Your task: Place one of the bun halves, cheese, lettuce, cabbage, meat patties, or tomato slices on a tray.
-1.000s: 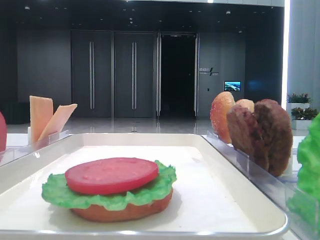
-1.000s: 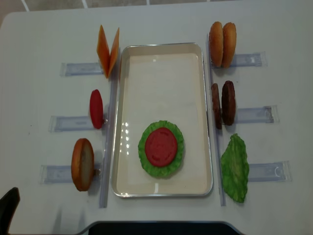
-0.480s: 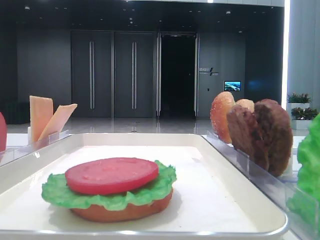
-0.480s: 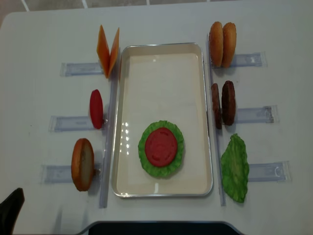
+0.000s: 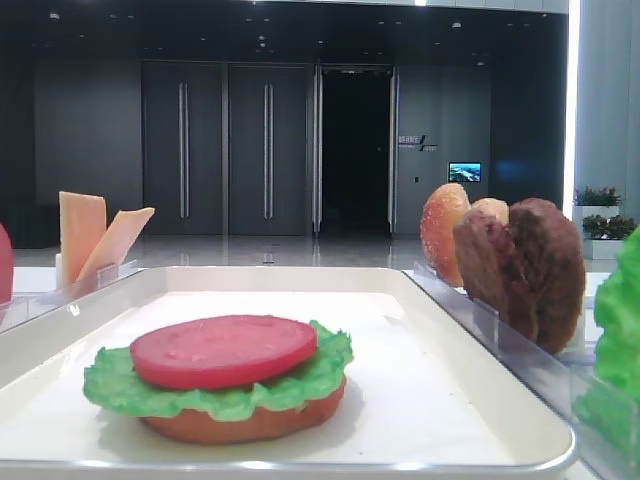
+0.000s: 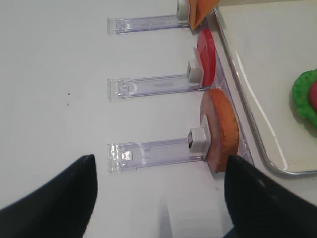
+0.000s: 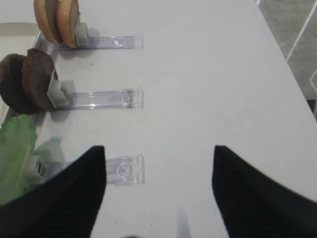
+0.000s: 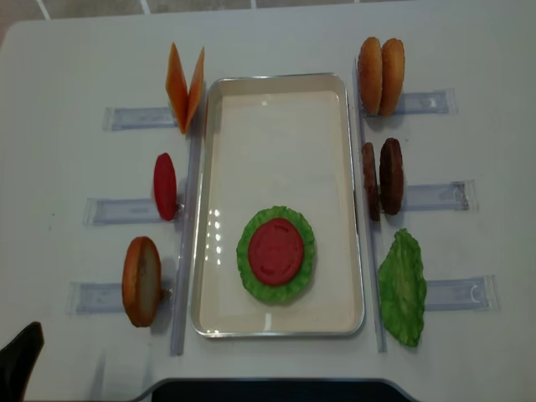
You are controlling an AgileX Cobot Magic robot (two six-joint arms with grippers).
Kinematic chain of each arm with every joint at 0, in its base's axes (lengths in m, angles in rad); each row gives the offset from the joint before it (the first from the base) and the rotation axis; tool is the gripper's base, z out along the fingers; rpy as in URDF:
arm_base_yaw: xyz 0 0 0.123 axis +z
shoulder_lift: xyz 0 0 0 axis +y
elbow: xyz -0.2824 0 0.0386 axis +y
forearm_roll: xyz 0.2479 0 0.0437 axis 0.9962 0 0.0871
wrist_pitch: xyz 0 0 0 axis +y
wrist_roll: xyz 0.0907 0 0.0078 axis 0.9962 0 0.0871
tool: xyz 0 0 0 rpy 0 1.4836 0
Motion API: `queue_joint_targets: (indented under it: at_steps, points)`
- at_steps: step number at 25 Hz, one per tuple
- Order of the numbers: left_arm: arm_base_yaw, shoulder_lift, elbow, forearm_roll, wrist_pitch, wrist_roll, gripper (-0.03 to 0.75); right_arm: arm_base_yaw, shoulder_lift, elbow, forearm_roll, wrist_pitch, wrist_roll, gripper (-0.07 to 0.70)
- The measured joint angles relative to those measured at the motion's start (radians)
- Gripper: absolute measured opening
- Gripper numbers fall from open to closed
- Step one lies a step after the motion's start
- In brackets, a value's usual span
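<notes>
On the white tray (image 8: 276, 142) lies a stack near its front end: a bun half (image 5: 240, 422), ruffled green lettuce (image 8: 248, 270) and a tomato slice (image 8: 275, 251) on top. My left gripper (image 6: 158, 198) hovers open over bare table left of the tray, nothing between its fingers. Just ahead of it a bun half (image 6: 220, 129) stands on edge in a holder. Only its dark tip (image 8: 18, 364) shows in the overhead view's lower left corner. My right gripper (image 7: 158, 188) is open and empty over the table right of the tray.
Clear acrylic holders flank the tray. On the left stand cheese slices (image 8: 185, 86), a tomato slice (image 8: 165, 186) and a bun half (image 8: 141, 280). On the right are two bun halves (image 8: 381, 75), two meat patties (image 8: 383, 177) and a lettuce leaf (image 8: 403, 286).
The left gripper's dark tip in the overhead view's lower left corner has shifted slightly right. Nothing on the tray or holders has moved.
</notes>
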Motion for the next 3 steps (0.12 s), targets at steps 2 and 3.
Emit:
queue_joint_targets:
  at_steps: [2, 3]
  points:
    - [0.0, 0.0, 0.0, 0.0, 0.0, 0.0, 0.612, 0.0, 0.0, 0.0, 0.0, 0.0, 0.0, 0.47]
    - [0.0, 0.0, 0.0, 0.0, 0.0, 0.0, 0.607, 0.0, 0.0, 0.0, 0.0, 0.0, 0.0, 0.47]
